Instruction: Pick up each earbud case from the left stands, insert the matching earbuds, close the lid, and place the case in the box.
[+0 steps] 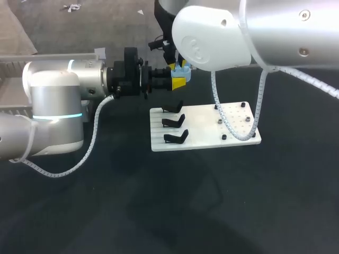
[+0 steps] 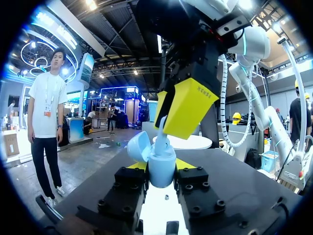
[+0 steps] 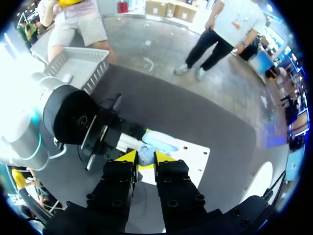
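L tool (image 2: pixel 160 165) is upper centre in the head view, tips pinching 1 light-blue case (image 2: pixel 159 175) from both sides, lid (image 2: pixel 138 146) flipped open. R tool (image 3: pixel 143 156) hangs right above it, tips close together, nipping 1 earbud (image 2: pixel 162 128) at the case's mouth. Just below, on the tabletop (image 1: pixel 159 201): 1 white board (image 1: pixel 204 119) w/ 3 black stands (image 1: pixel 174 123) on its left side and 4 black and 2 silver-grey pegs (image 1: pixel 219 121) on its right.

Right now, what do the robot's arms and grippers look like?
The left arm and right arm are rounded silver-white shells, each trailing a white ribbed cable; the left arm has a glowing cyan ring. The left gripper and right gripper are black bolted blocks with yellow tips.
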Robot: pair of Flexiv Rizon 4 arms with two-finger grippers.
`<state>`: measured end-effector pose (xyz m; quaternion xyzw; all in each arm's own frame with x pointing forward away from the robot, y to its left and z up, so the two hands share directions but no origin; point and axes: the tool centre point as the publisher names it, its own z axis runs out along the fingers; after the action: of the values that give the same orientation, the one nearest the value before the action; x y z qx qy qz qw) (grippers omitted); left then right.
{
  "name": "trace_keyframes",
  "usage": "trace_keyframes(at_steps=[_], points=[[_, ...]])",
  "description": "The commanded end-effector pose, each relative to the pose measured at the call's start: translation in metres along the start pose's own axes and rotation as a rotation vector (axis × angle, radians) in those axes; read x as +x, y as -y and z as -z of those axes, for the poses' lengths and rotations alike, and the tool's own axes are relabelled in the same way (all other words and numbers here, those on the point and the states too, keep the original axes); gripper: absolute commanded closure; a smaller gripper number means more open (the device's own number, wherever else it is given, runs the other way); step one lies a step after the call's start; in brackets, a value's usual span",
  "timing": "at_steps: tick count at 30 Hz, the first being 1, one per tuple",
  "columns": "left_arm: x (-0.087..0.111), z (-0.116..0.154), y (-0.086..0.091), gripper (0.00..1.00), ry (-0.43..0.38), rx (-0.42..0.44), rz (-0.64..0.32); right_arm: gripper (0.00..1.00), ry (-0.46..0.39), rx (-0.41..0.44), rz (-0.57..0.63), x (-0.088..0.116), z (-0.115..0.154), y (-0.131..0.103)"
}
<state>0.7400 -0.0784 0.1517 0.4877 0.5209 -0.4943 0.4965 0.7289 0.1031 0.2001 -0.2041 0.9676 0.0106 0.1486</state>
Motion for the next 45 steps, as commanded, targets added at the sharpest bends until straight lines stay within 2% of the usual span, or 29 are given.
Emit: trace_keyframes(at_steps=[1,45], points=[[0.0012,-0.0005,0.0008,1.0,0.005,-0.005,-0.004,1.0,0.0,0.003,-0.002,0.0012,-0.0006,-0.0009],[0.0012,-0.0005,0.0008,1.0,0.005,-0.005,-0.004,1.0,-0.029,0.012,0.017,0.0008,-0.0083,-0.0008]])
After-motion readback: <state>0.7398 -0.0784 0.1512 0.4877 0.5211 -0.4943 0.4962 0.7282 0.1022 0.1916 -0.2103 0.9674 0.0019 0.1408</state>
